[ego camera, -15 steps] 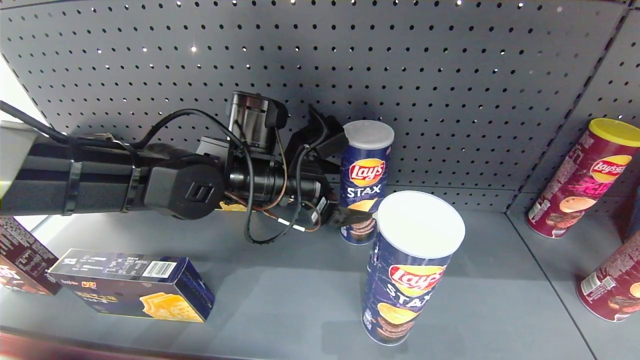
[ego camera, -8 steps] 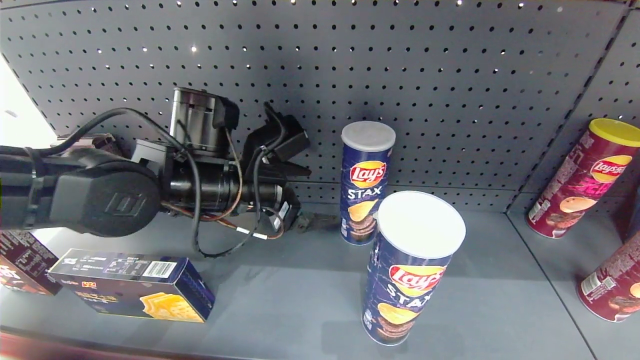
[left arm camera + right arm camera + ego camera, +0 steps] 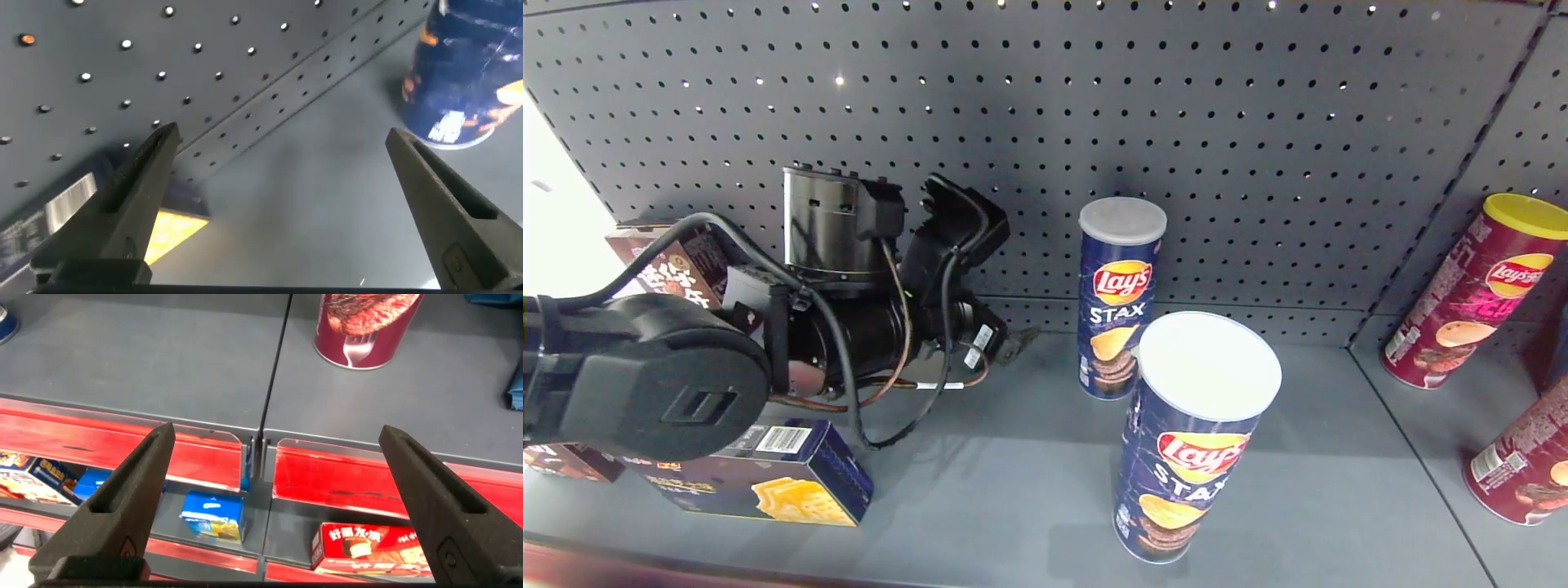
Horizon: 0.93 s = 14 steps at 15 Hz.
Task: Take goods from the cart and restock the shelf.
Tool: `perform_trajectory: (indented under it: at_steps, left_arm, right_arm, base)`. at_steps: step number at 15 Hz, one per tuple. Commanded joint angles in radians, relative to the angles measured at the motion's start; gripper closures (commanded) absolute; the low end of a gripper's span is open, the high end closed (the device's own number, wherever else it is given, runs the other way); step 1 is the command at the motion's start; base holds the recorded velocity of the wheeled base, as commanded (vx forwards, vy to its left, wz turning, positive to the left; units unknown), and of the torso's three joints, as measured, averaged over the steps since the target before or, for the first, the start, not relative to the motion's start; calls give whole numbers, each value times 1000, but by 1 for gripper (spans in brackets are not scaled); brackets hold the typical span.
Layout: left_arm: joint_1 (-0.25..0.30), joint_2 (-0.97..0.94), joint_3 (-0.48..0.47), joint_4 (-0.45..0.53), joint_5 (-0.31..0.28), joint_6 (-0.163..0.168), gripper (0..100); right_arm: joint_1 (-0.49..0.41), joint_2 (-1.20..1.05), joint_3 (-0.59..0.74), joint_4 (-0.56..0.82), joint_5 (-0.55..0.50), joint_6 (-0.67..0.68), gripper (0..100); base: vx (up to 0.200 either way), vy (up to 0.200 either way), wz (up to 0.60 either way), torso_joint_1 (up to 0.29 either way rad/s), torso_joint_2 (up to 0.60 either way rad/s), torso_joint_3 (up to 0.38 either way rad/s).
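Observation:
Two blue chip cans stand upright on the grey shelf: one at the back by the pegboard, one nearer the front. My left gripper hangs to the left of the rear can, apart from it. In the left wrist view the left gripper is open and empty, with a blue can off beyond one finger. My right gripper is open and empty, held in front of the shelf's front edge with its red rails.
A dark cracker box lies at the front left, partly under my left arm. A brown box stands at the back left. Maroon cans occupy the right bay. Below the red rails, a lower shelf holds a blue box and a red box.
My left gripper has moved away from the rear blue can and drawn back to the left. The can stays upright by the pegboard.

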Motion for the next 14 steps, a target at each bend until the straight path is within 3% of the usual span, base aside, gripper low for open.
perform_trajectory:
  at_steps: [1, 9, 14]
  left_arm:
    - [-22, 49, -2, -29, 29, -10, 0]
    - [-49, 99, -34, -46, 41, -30, 0]
    - [-85, 130, -49, -49, 55, -79, 0]
  right_arm:
    - [0, 2, 0, 0, 0, -1, 0]
    - [0, 2, 0, 0, 0, -1, 0]
    - [0, 2, 0, 0, 0, -1, 0]
  base:
    - [0, 0, 0, 0, 0, 0]
    - [0, 0, 0, 0, 0, 0]
    - [0, 0, 0, 0, 0, 0]
